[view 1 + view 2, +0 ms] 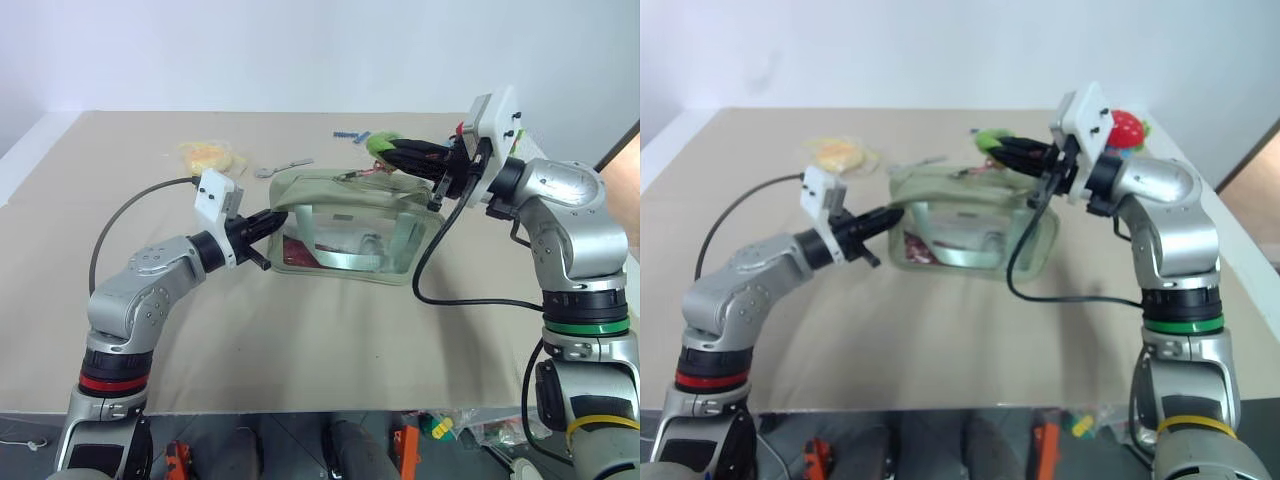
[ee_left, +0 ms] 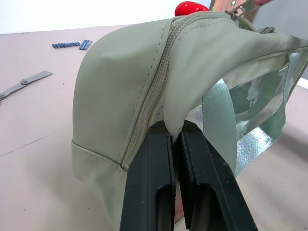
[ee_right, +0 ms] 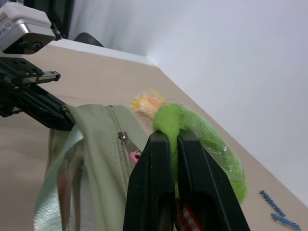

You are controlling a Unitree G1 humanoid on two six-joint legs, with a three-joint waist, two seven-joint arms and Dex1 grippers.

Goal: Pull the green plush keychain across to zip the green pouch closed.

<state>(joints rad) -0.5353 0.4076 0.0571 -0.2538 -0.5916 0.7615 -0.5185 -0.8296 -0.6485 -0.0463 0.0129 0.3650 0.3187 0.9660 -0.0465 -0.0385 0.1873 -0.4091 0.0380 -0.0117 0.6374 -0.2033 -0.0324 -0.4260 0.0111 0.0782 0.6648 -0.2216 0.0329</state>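
The green pouch [image 1: 330, 195] stands in the middle of the table, its top zipper [image 2: 159, 82] running along the ridge. My left gripper [image 1: 278, 217] is shut on the fabric at the pouch's left end [image 2: 144, 96]. Above the pouch's right end, my right gripper [image 1: 388, 152] is shut on the green plush keychain [image 3: 202, 139], whose fuzzy lime body bulges out past the fingers [image 3: 156, 163]. The metal zipper pull [image 3: 124, 138] sits on the ridge just beside those fingers, with a pinkish cord leading from it toward the plush.
A red strawberry plush [image 1: 1125, 128] lies behind my right wrist. A yellow wrapped item [image 1: 208, 155], a flat metal piece [image 1: 283, 167] and a blue strip [image 1: 350, 133] lie at the back of the table. A black cable hangs from each wrist.
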